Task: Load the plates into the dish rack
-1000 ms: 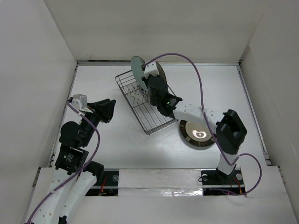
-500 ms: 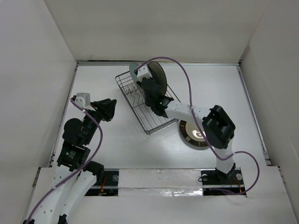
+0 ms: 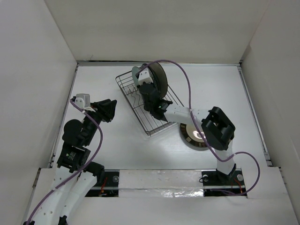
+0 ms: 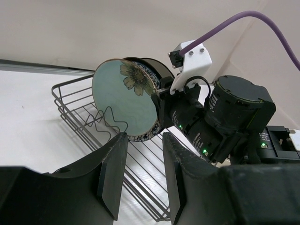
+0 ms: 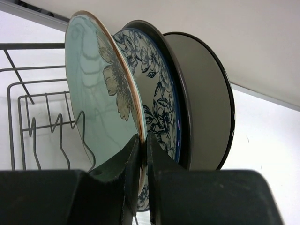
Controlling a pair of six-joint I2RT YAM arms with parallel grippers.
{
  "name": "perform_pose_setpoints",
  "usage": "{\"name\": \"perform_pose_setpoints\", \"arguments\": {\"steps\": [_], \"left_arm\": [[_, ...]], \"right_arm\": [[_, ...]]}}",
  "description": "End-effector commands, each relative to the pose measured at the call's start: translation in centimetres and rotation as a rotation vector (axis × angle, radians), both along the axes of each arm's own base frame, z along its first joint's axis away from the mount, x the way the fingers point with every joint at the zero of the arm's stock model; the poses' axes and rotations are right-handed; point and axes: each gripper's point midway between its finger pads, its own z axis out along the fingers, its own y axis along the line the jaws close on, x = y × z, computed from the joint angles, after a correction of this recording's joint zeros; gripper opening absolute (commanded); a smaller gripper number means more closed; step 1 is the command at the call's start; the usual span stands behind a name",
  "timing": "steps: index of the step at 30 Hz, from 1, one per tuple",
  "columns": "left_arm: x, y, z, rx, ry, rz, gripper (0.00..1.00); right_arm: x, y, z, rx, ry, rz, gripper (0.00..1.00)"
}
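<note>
- The right gripper (image 5: 143,146) is reaching over the dish rack (image 3: 132,106), its fingers pinched on the lower rim of the pale green plate (image 5: 98,93). I see only the rim's thickness between them.
- That plate is standing on edge at the rack's 12 o'clock end, flower face turned toward the empty tines (image 5: 56,126). The edge grip looks chosen so the plate can drop straight between wires and not tip.
- Just behind it the blue-floral plate (image 5: 157,89) is leaning close. Behind that are what look like two dark-rimmed plates (image 5: 201,103), all packed toward one end, which is leaving the rest of the row free.
- The left gripper (image 4: 143,140) is hanging at about 9 o'clock from the rack, well apart from it, fingers spread with nothing between them. I judge it is waiting out of the way.
- One dark plate (image 3: 192,133) is lying flat on the table (image 3: 126,150) at roughly 4 o'clock from the rack, partly under the right arm, so it is not yet loaded.
- Letting go too early could let the green plate lean or roll.
</note>
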Motion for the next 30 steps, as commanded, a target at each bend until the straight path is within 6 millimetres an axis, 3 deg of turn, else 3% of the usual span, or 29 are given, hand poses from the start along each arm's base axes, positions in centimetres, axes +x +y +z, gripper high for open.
{"name": "perform_pose_setpoints", "arguments": {"steps": [1,13,17,18,19,20,21,22,23,24,25,26,27,28,29,30], "left_arm": [[-0.1,-0.3,0.8,-0.007,-0.043,-0.015,0.33],[-0.2,-0.2,0.8,-0.007,-0.039,-0.013,0.34],[-0.3,-0.6,0.7,-0.005,-0.040,-0.035,0.34],[-0.4,-0.5,0.9,-0.007,-0.046,-0.031,0.34],[-0.3,-0.3,0.9,-0.008,-0.044,-0.023,0.34],[-0.2,-0.2,0.7,-0.005,-0.037,-0.015,0.34],[-0.2,-0.3,0.7,-0.005,-0.035,-0.019,0.34],[-0.4,-0.6,0.7,-0.005,-0.038,-0.038,0.34],[-0.6,-0.6,0.9,-0.010,-0.048,-0.045,0.32],[-0.9,-0.6,1.2,-0.015,-0.060,-0.046,0.32],[-1.0,-0.5,1.3,-0.017,-0.063,-0.042,0.31],[-0.9,-0.2,1.3,-0.017,-0.062,-0.028,0.29],[-0.9,-0.4,1.2,-0.016,-0.056,-0.031,0.28],[-1.0,-0.6,1.1,-0.015,-0.054,-0.042,0.27],[-1.1,-0.7,1.2,-0.016,-0.059,-0.049,0.27],[-1.3,-0.8,1.4,-0.020,-0.067,-0.056,0.27]], "right_arm": [[-0.1,0.9,4.6,0.194,-0.092,-0.037,0.14],[-1.4,1.6,6.6,0.308,-0.057,0.026,0.48],[-2.4,0.9,10.0,0.440,-0.049,0.098,0.58],[-3.1,0.8,9.6,0.466,-0.029,0.123,0.58],[-3.9,-1.1,12.1,0.518,-0.059,0.121,0.61],[-4.2,-2.4,12.7,0.549,-0.066,0.110,0.61],[-4.8,-3.8,10.7,0.563,-0.038,0.088,0.61],[-6.1,-6.2,12.8,0.630,-0.072,0.077,0.49],[-6.4,-8.5,12.4,0.666,-0.074,0.039,0.30],[-7.1,-10.4,8.5,0.708,-0.015,-0.012,0.00],[-7.7,-12.3,7.3,0.749,0.005,-0.049,0.00],[-8.8,-16.2,7.0,0.799,0.011,-0.114,0.00],[-9.5,-17.8,5.3,0.890,0.042,-0.159,0.00],[-11.1,-20.3,-0.1,0.840,0.136,-0.241,0.00],[-12.6,-22.4,-0.2,0.897,0.128,-0.268,0.00],[-13.1,-24.5,-1.6,0.957,0.140,-0.328,0.00]]}}
